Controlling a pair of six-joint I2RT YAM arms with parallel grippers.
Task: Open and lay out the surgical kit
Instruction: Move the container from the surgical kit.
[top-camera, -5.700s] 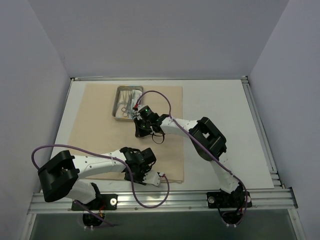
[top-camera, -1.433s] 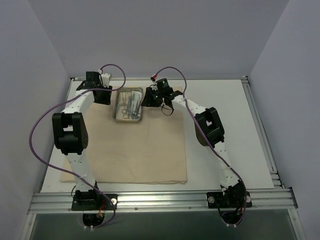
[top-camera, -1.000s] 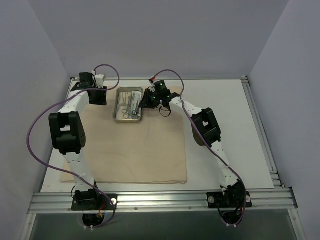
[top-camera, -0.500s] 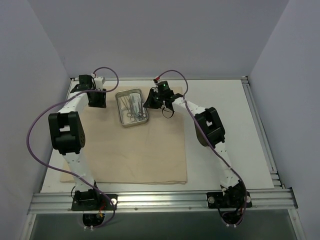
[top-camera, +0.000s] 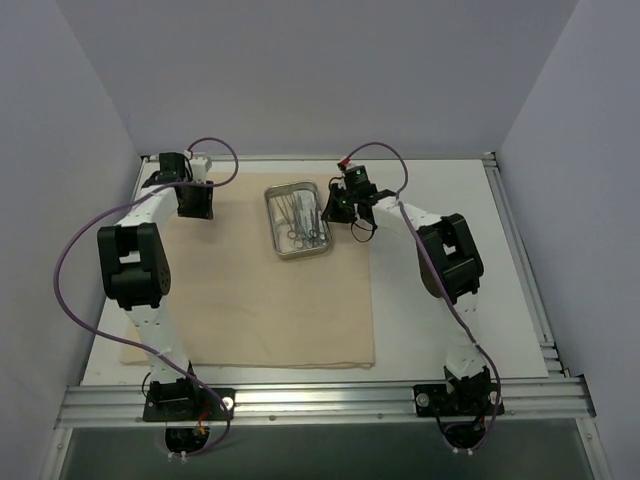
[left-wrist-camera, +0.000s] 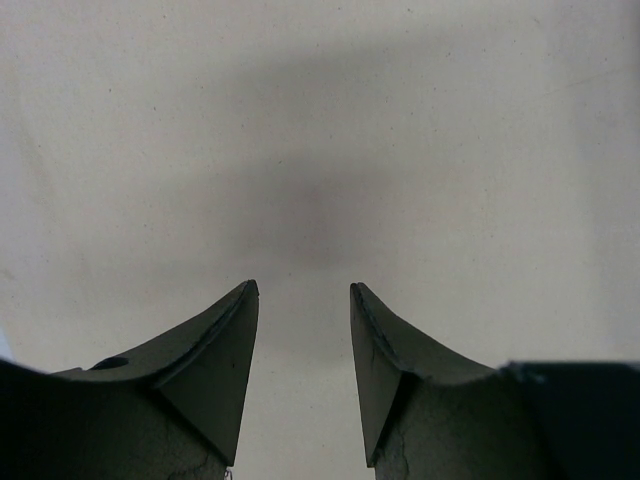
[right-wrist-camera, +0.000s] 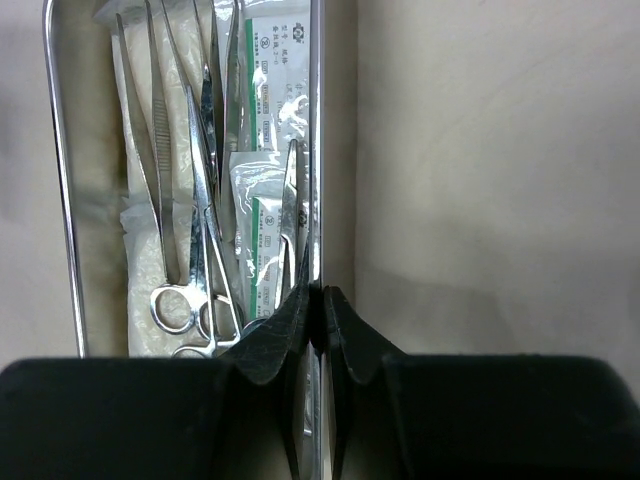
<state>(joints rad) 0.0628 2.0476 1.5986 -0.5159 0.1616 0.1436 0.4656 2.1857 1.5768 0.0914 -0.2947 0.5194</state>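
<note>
The beige cloth wrap (top-camera: 250, 290) lies spread flat on the table. The small steel tray (top-camera: 275, 222) sits on its far part, just right of centre, holding forceps, scissors (right-wrist-camera: 190, 300), tweezers and clear packets (right-wrist-camera: 268, 120) over white gauze. My right gripper (top-camera: 328, 208) is shut on the tray's right rim (right-wrist-camera: 314, 150), seen close in the right wrist view with the gripper (right-wrist-camera: 318, 298) pinching the rim. My left gripper (top-camera: 196, 207) is open and empty over the cloth's far left corner; its wrist view shows only bare cloth (left-wrist-camera: 300, 150) between the fingers.
The white table (top-camera: 440, 270) shows to the right of the cloth. A metal rail (top-camera: 320, 400) runs along the near edge. Grey walls close the back and sides.
My right gripper has dragged the tray to the right across the cloth, from the middle of the far part to just right of centre. The left gripper has moved to the far left corner.
</note>
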